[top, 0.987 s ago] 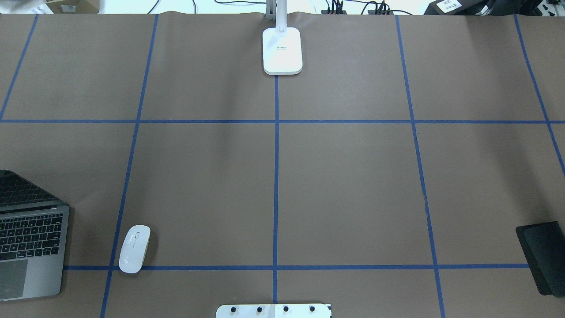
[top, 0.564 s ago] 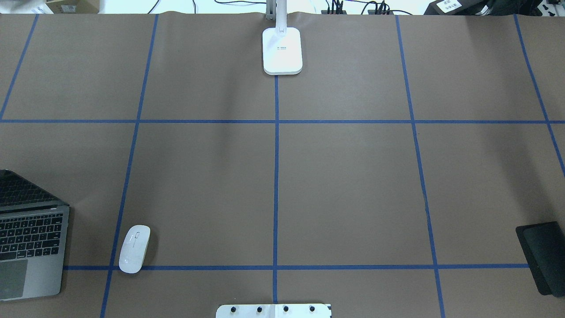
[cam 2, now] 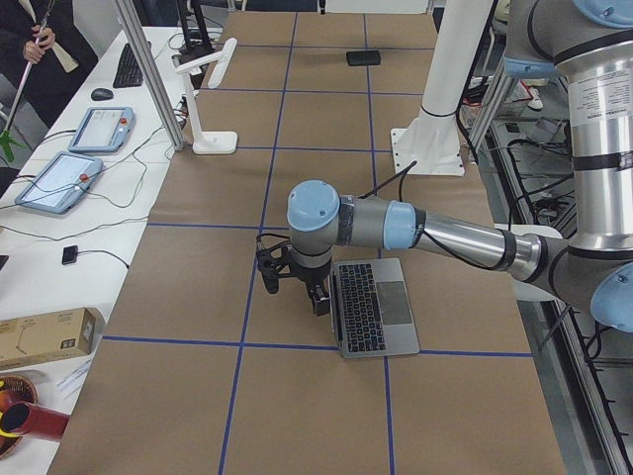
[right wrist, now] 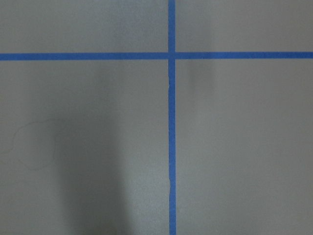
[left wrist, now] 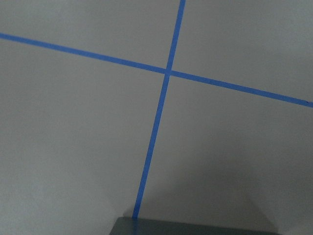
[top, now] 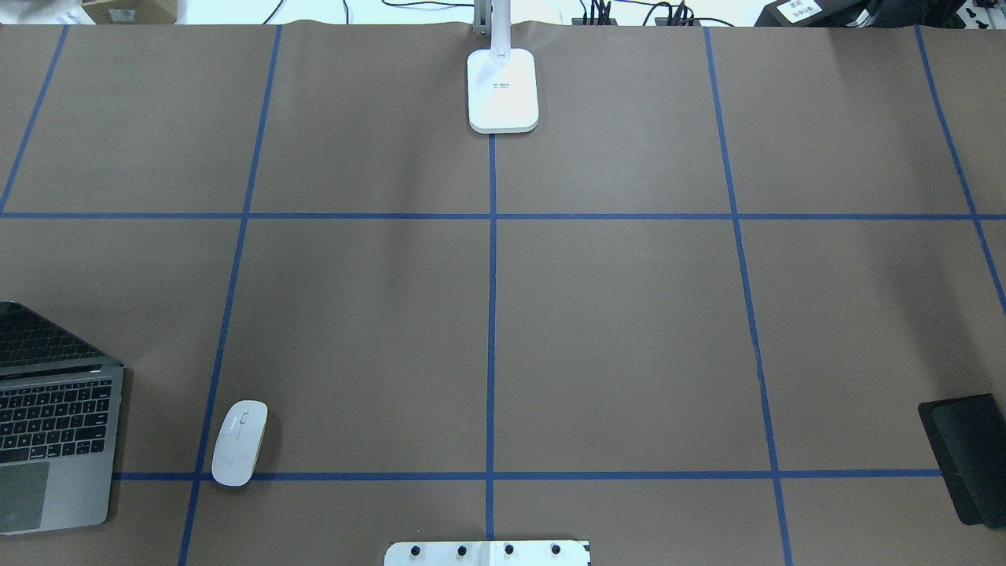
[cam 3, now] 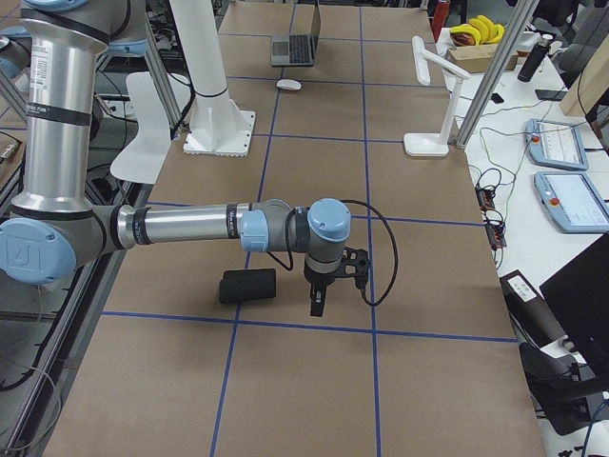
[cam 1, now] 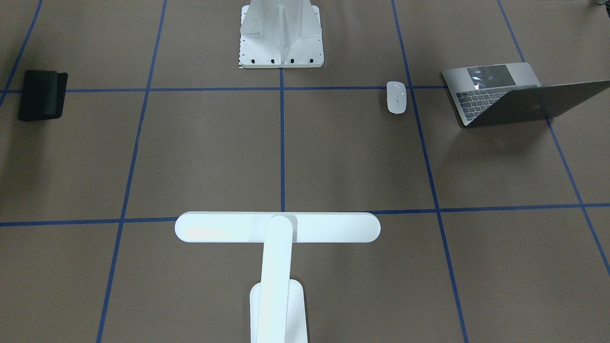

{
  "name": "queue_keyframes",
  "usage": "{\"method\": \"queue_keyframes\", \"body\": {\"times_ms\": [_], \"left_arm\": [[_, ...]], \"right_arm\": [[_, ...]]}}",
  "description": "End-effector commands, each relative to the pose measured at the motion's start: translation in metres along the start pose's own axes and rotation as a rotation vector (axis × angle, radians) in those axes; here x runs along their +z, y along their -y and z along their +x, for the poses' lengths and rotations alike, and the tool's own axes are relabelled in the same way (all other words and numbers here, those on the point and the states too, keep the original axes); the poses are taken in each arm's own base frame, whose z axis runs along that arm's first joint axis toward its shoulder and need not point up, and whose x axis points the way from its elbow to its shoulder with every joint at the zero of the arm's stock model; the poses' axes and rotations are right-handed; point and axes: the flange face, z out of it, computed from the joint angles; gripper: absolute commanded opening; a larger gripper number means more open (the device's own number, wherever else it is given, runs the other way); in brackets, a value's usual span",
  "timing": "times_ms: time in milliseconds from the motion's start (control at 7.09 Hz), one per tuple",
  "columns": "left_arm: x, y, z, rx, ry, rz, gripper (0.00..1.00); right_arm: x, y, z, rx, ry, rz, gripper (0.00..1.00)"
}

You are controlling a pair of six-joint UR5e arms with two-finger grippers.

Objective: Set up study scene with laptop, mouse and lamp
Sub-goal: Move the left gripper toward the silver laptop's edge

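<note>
Worktop [top: 629,314]: matte brown paper, blue tape grid. Lamp [cam 1: 276,227]: smooth white plastic, T-shaped, round-ended bar on straight arm, rounded base at middle of far edge. Laptop [top: 55,440]: thin grey metal, lid open, dark keys, near-left corner. Mouse [top: 240,442]: glossy white oval, just beside laptop along near edge. Left claw [cam 2: 294,290] poised just beside laptop; right claw [cam 3: 319,303] over right end. Opening and load of either: wide open, empty. Judged step: start, nothing arranged yet. Next: grip on laptop's rigid edge, slide toward centre.
</note>
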Motion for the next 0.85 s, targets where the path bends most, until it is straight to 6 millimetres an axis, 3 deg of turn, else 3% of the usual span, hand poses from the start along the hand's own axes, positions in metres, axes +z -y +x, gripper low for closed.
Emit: {"method": "queue_keyframes", "body": {"times_ms": [0,282,705], "left_arm": [[-0.003,-0.008,0.005,-0.240,-0.028,-0.013,1.00],[-0.008,-0.009,0.018,-0.490,-0.091,-0.014,1.00],[0.013,-0.015,0.043,-0.663,-0.081,-0.046,1.00]], "right_arm": [[0.000,-0.014,0.001,0.006,0.005,-0.005,1.00],[0.006,-0.027,0.007,0.025,0.020,-0.025,1.00],[0.009,-0.050,0.009,0.037,0.046,-0.042,1.00]]}}
